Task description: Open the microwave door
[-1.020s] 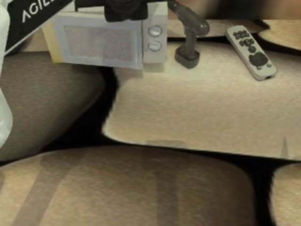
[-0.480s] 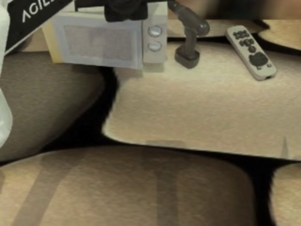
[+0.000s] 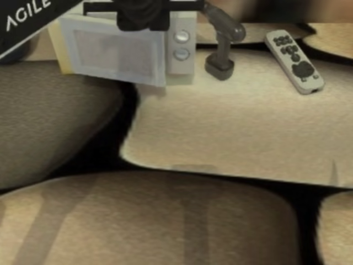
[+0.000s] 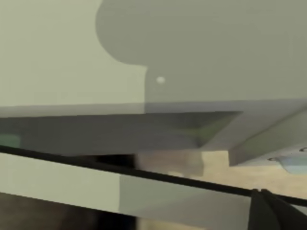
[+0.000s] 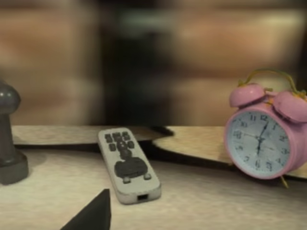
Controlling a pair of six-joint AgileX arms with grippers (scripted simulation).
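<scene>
Currently: left end effector (image 3: 140, 14) sits over microwave (image 3: 179, 49) top, grip unreadable | door (image 3: 113, 52) ajar, free edge swung toward viewer; left arm nearer | right arm parked.

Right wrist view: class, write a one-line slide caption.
Grey remote control lies on the table beside a pink alarm clock and a dark grey power drill.

The door (image 3: 113, 52) swings out a little more than a second ago. Its free right edge now sits farther from the microwave (image 3: 179, 47) and a bit lower in the top view. My left arm (image 3: 25, 16) slides up and left, so its white part is gone from the left edge. My left gripper (image 3: 140, 14) shifts left above the door's top edge.
</scene>
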